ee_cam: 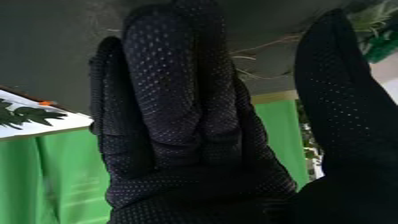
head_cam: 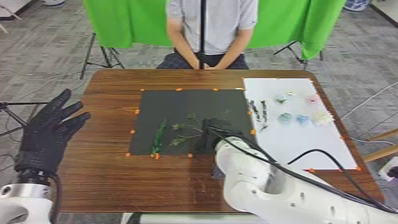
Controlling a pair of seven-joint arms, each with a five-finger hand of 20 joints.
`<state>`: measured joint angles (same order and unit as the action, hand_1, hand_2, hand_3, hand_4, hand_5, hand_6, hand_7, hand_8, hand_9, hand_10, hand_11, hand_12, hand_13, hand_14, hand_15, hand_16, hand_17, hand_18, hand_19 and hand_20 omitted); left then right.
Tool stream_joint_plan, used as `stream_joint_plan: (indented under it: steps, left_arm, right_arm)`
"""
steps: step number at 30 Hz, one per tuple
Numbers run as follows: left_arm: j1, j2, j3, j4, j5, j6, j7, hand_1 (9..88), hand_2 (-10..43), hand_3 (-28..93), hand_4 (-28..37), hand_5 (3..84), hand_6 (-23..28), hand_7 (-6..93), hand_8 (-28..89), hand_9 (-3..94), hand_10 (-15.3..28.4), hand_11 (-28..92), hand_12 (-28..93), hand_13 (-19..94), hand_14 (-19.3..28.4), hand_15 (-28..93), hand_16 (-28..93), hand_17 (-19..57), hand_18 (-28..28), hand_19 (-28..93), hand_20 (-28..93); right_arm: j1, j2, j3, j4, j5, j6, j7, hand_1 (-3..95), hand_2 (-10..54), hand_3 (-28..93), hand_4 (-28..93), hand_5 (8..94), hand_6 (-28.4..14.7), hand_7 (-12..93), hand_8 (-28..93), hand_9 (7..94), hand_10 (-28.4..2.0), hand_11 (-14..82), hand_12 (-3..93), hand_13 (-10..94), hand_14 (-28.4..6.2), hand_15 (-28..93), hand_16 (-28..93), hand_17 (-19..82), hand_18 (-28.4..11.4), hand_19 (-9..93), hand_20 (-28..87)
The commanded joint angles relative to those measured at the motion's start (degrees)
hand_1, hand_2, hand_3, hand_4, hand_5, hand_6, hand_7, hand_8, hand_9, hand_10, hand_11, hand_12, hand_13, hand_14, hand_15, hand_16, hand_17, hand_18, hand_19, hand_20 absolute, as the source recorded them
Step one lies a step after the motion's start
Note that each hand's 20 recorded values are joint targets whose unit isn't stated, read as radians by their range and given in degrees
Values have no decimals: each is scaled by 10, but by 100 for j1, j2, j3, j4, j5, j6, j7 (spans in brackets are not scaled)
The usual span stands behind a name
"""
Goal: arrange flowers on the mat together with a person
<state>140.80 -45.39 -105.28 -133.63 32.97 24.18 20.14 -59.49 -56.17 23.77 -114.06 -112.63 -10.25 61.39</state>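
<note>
In the head view my right hand [head_cam: 213, 134] is over the lower right part of the dark mat [head_cam: 173, 100], just beside a green sprig [head_cam: 182, 137]. A long green stem [head_cam: 160, 135] lies on the mat farther left. In the right wrist view my right hand [ee_cam: 169, 100] has straight fingers and the thumb apart, with nothing held; thin stems [ee_cam: 258, 55] show behind the gap. My left hand [head_cam: 49, 132] is raised left of the table, fingers extended. Pale flowers [head_cam: 304, 119] and dark leafy stems [head_cam: 258, 114] lie on the white sheet [head_cam: 302, 145].
A person [head_cam: 213, 30] sits across the brown table [head_cam: 107, 175], hands together at its far edge, touching none of the flowers. A green cloth [head_cam: 124, 25] hangs behind. My right arm extends over the table's lower right part, beside the white sheet.
</note>
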Motion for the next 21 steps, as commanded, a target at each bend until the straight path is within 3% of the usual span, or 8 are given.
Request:
stream_joint_plan:
  steps: [1, 3, 8, 9, 11, 16, 21]
  left_arm:
    - [89, -18, 16, 12, -2, 4, -37, 217, 71, 773, -224, 301, 44, 117, -89, 291, 147, 197, 118, 211, 205, 420, -52, -95, 192, 375, 140]
    - [62, -41, 19, 20, 6, -5, -75, 218, 71, 772, -224, 301, 44, 117, -89, 290, 146, 197, 118, 211, 205, 420, -52, -95, 192, 375, 140]
    - [181, -10, -15, -6, -68, 56, 22, 218, 72, 771, -223, 301, 45, 117, -89, 290, 147, 195, 118, 211, 205, 420, -52, -95, 192, 375, 140]
    - [207, 46, -12, -5, -109, 86, 94, 218, 72, 771, -223, 302, 45, 117, -89, 290, 147, 195, 118, 211, 205, 420, -52, -95, 192, 375, 140]
    - [198, 97, 12, 2, -130, 89, 108, 218, 72, 771, -223, 302, 45, 116, -89, 290, 147, 194, 118, 211, 205, 419, -52, -95, 193, 375, 140]
    - [7, 131, 156, 44, -108, 71, 103, 218, 72, 771, -222, 302, 45, 115, -89, 289, 147, 193, 118, 210, 205, 419, -51, -95, 192, 375, 140]
    - [-28, 117, 172, 50, -105, 66, 117, 219, 72, 769, -222, 302, 45, 116, -88, 289, 146, 194, 118, 210, 204, 418, -51, -95, 192, 375, 140]
  right_arm:
    - [343, -7, -38, 216, 166, 39, 229, 414, -95, 630, -210, 618, -93, 102, -101, 821, -173, 247, 182, 816, -86, 548, 182, 503, -210, 932, -35]
    - [316, 22, 14, 197, 151, -4, 275, 414, -95, 629, -211, 620, -99, 98, -100, 819, -174, 246, 180, 813, -87, 550, 180, 503, -210, 932, -38]
    - [180, 129, 245, -52, 16, 63, 238, 415, -95, 627, -210, 635, -104, 101, -96, 822, -176, 245, 178, 814, -88, 552, 176, 503, -212, 932, -41]
    - [236, 153, 224, -93, -4, 148, 210, 415, -95, 627, -210, 638, -103, 103, -96, 822, -177, 246, 178, 814, -88, 552, 175, 503, -212, 932, -42]
    - [281, 167, 229, -144, -46, 221, 125, 415, -95, 626, -210, 640, -101, 105, -96, 824, -177, 246, 179, 815, -88, 552, 174, 503, -213, 932, -42]
    - [617, -51, 45, 213, 341, 150, -3, 413, -95, 626, -208, 605, -86, 100, -97, 821, -177, 249, 181, 813, -90, 554, 174, 499, -216, 932, -40]
    - [868, -255, -187, 548, 590, 101, 34, 408, -95, 626, -204, 584, -80, 96, -96, 809, -182, 254, 186, 809, -92, 557, 173, 494, -218, 932, -41]
